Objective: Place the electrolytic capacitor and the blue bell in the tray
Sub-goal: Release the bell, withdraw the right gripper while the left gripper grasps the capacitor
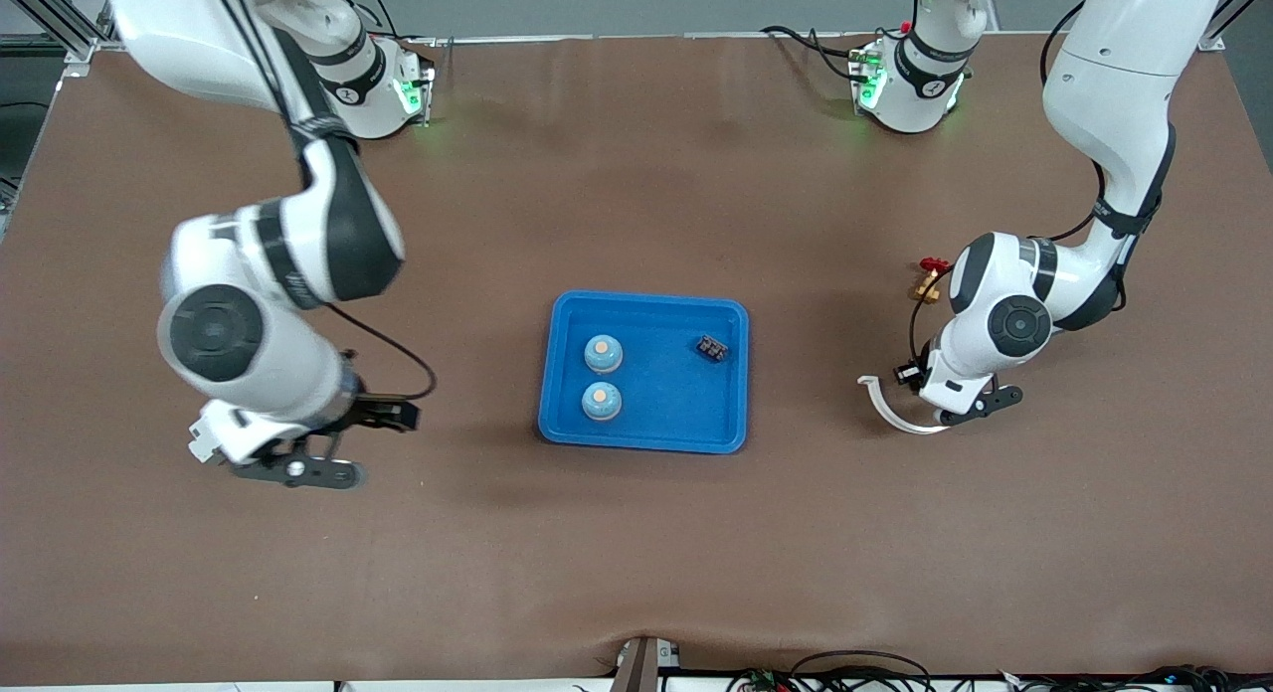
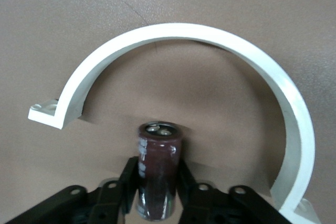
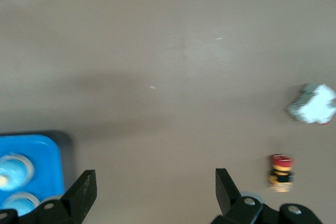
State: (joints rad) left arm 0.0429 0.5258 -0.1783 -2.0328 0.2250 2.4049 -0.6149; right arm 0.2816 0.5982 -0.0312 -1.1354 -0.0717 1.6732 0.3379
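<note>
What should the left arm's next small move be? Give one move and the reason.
Probably lift straight up: the left gripper is shut on the electrolytic capacitor, low inside the white curved bracket, while the tray lies toward the table's middle. The right gripper is open over bare table.

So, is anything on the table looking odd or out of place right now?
Nothing looks spilled or damaged. The tray already holds two blue bells and a small dark part. The left end effector grips the capacitor inside a white curved bracket. The right end effector hangs open.
</note>
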